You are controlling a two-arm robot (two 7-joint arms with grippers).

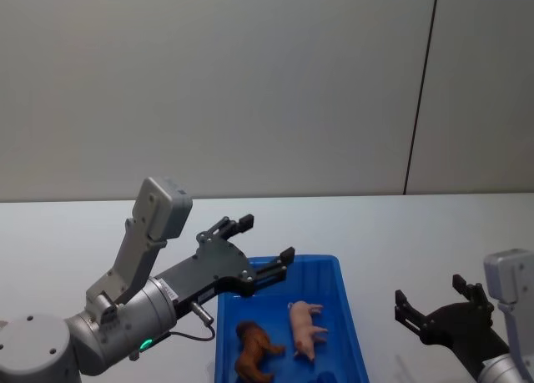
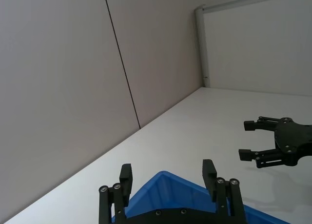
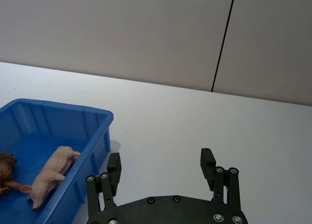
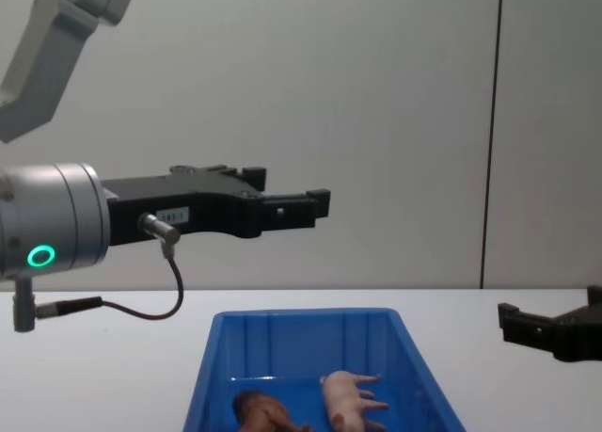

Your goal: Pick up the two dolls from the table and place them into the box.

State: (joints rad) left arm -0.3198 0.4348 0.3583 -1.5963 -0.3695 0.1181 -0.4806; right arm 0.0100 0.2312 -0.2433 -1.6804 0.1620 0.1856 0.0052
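Currently both dolls lie inside the box [image 1: 350, 316]. Brown lion-like doll [image 1: 253, 350] is on the box floor toward the robot's left, near the close end. Pink pig [image 1: 305, 327] is just beside it on the robot's right, on its side, legs pointing to the robot's right. The two appear close together; contact between them cannot be told. In the right wrist view the pig [image 3: 51, 174] lies along the box wall nearest that gripper, with the lion [image 3: 6, 168] beyond it. In the chest view, pig [image 4: 351, 399] and lion [image 4: 263, 411] sit low against the ribbed inner walls of the box [image 4: 301, 327].

Box stands on the white table [image 1: 417, 233], between the two arms.

Left gripper [image 1: 267, 243] is raised above the far left corner of the box; fingers spread wide, nothing between them. Left wrist view confirms this: left gripper [image 2: 167, 174] gaping, with only the blue rim [image 2: 168, 180] behind it.

Right gripper [image 1: 434, 304] is off to the robot's right of the box, apart from it, low near the table. Fingers are wide apart and empty; the same shows in the right wrist view [image 3: 161, 164].
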